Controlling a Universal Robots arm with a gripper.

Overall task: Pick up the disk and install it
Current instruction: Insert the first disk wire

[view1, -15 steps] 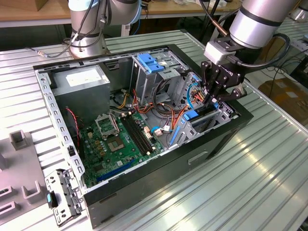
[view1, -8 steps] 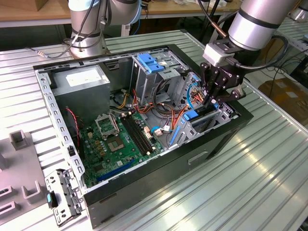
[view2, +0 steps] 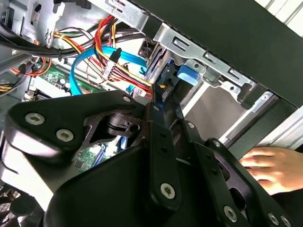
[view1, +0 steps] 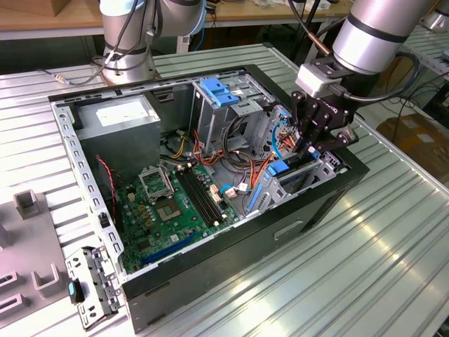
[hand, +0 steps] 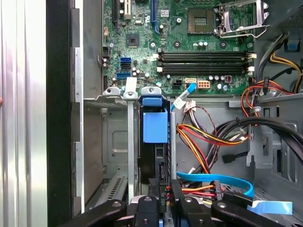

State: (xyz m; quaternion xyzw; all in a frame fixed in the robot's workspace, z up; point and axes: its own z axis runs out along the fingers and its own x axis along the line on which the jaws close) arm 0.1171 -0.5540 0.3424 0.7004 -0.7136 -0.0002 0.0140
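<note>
Black linkage gripper [view1: 313, 144] slightly open at the edge of the disk, a flat drive with blue plastic side rails [hand: 155, 142], standing edge-on in the grey metal drive bay [hand: 116, 146] of the open black computer case [view1: 330, 203].
Judgement: keep the rails parallel to the bay guides and press straight in. Drive label and far end are hidden; seating depth is unclear. A person's hand [view2: 272, 166] rests just outside the case.

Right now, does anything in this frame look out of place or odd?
Yes: a person's hand lies just outside the computer case in the second wrist view, close to where the gripper works at the disk in its bay. A hand that near a working arm stands out. Nothing looks spilled or damaged.
</note>
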